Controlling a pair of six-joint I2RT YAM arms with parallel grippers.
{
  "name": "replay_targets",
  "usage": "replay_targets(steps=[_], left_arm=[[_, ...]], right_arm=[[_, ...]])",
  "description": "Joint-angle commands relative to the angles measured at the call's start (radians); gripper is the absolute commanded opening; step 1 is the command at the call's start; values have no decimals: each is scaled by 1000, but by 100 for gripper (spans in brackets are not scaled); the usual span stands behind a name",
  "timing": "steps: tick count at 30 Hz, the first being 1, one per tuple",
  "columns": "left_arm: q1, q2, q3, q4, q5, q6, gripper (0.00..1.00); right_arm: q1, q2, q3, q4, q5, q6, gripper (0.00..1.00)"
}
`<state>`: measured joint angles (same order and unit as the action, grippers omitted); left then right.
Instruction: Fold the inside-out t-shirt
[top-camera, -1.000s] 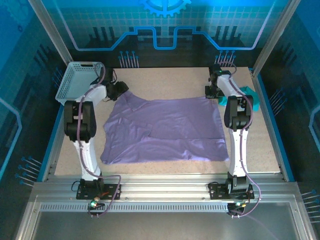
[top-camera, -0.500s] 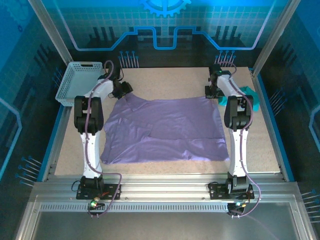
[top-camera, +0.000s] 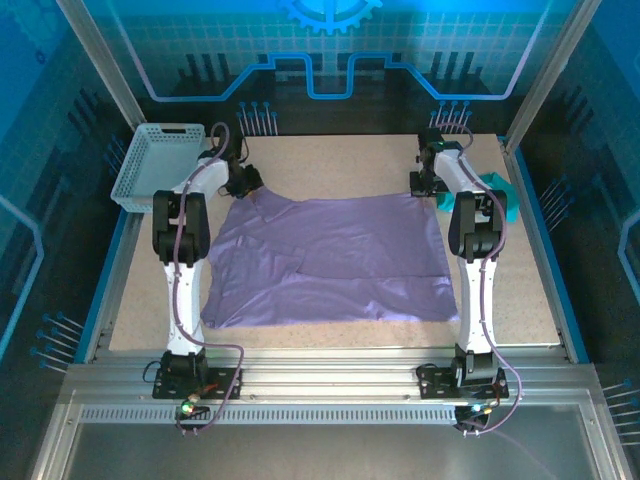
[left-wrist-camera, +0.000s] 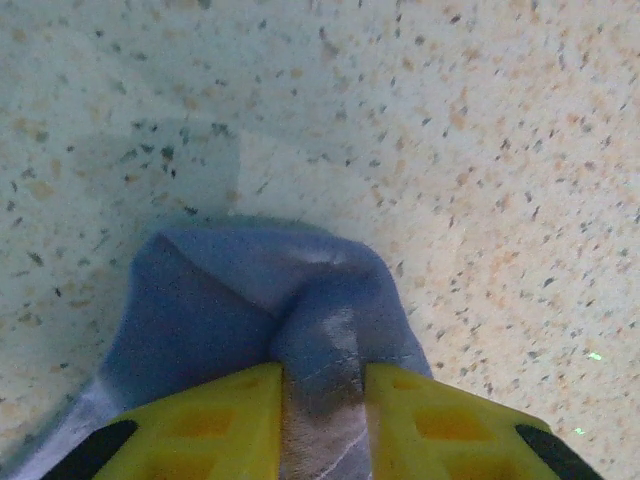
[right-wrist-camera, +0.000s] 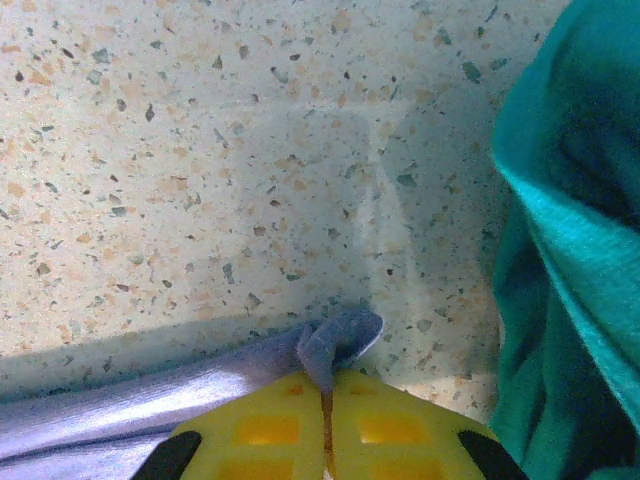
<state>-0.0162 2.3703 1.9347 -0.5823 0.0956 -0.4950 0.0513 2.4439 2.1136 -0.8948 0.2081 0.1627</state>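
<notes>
The inside-out t-shirt (top-camera: 330, 260) lies spread flat on the speckled table, lavender and much wider than the grippers. At its far left corner my left gripper (top-camera: 247, 183) has its yellow fingers still closing around a bunched fold (left-wrist-camera: 320, 330) of the cloth, which fills the gap at the left gripper (left-wrist-camera: 323, 375). My right gripper (top-camera: 425, 185) sits at the far right corner. In the right wrist view the right gripper (right-wrist-camera: 328, 385) is shut tight on a small curled tip of the hem (right-wrist-camera: 340, 335), low against the table.
A light blue slatted basket (top-camera: 150, 165) stands at the far left corner of the table. A teal-green garment (top-camera: 497, 190) lies crumpled just right of my right gripper, close beside it (right-wrist-camera: 570, 250). Bare tabletop (top-camera: 340, 165) runs beyond the shirt's far edge.
My left arm has shifted slightly right at the shirt's far left corner and its jaws have closed in on the cloth. The right arm has not moved.
</notes>
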Motion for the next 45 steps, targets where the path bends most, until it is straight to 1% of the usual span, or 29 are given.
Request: replay_targets(steps=[1,8,14,16,19,24,26,30,33,35,39,42,45], left_arm=[[1,25,36,-33,21,9,24],[1,23,54,-34,32,10,12],[5,-23,56,-33,30,9,2],[7,-47,49,-30,32,5,0],[12,-105,8,-7,50,-5,0],[29,-253,-127,48,100,-45,0],[41,-335,-214,78,122,-68,0],[78,-513,-421,138,181,-117,0],[127,-657,-592,178,241,-166,0],[161,-750,-684,166,265,-179,0],[211,-912,-814,127,298,-192,0],[216,-994,-858,84,320,-188,0],[215,-1047,-889,62,375,-194,0]], right_arm=[[-3,-22,-15,-1,-27,-12,7],[-6,-23,-9,-3,-23,-14,7],[-7,-42,-1,2,-21,-18,6],[-7,-58,-10,17,-30,-25,6],[-6,-107,-51,63,-49,-39,4],[-6,-232,-162,147,-97,-75,1],[-7,-290,-231,177,-102,-84,1],[-7,-420,-397,216,-59,-96,0],[-11,-543,-552,259,-30,-99,0],[-11,-614,-639,274,-10,-101,1],[-11,-730,-790,300,26,-86,1],[-11,-788,-865,312,13,-67,1],[-11,-824,-906,294,29,-70,1]])
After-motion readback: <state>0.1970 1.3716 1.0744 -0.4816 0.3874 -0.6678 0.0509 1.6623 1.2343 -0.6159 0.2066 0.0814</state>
